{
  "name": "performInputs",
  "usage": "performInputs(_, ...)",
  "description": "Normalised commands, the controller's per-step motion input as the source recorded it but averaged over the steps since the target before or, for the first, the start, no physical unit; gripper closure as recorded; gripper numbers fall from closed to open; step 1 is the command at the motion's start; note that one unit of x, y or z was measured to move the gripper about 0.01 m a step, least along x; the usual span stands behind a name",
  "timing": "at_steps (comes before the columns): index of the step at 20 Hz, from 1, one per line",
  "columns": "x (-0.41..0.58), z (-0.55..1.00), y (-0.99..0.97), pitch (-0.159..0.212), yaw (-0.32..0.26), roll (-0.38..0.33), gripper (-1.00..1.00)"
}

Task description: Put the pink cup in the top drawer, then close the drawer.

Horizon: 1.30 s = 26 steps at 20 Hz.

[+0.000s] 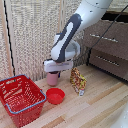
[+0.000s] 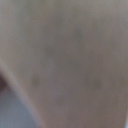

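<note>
Pink cup (image 1: 52,78) stands upright on the table (image 1: 100,102), directly beneath the gripper (image 1: 53,71), whose white base sits right over its rim. The fingers are hidden behind that base and the cup's top, so whether the gripper clasps the cup or stands open around it cannot be told.

Taking the cup as the landmark: one shallow red bowl (image 1: 55,95) lies just in front of it on the table, apart from it. One red slotted plastic basket (image 1: 20,99) with a blue rim sits toward the exterior view's left of the cup, nearer the camera. One yellow and red patterned packet (image 1: 77,80) stands just beside the cup, on the exterior view's right. One dark brown dresser (image 1: 110,47) stands well beyond the cup to the exterior view's right, with two drawers showing: the top drawer (image 1: 106,35) and the lower drawer (image 1: 108,62), each with a silver bar handle. The dresser is cut off by the picture's edge.

The wrist view is a blur of grey-brown and pale tones; nothing in it can be made out.
</note>
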Motion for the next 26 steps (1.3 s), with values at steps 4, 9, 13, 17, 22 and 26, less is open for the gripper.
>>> performInputs(4,0.271,0.77,0.0,0.15,-0.024,0.0,1.0)
performInputs(9,0.263,0.81,-0.01,0.174,-0.012,0.0,1.0)
performInputs(13,0.279,0.82,-0.03,0.17,-0.018,0.0,1.0)
performInputs(17,0.272,0.85,-0.04,0.153,-0.016,-0.008,1.0)
performInputs(22,0.263,0.91,-0.04,0.123,-0.036,-0.045,1.0)
performInputs(26,0.269,0.93,-0.04,0.1,-0.054,-0.069,1.0)
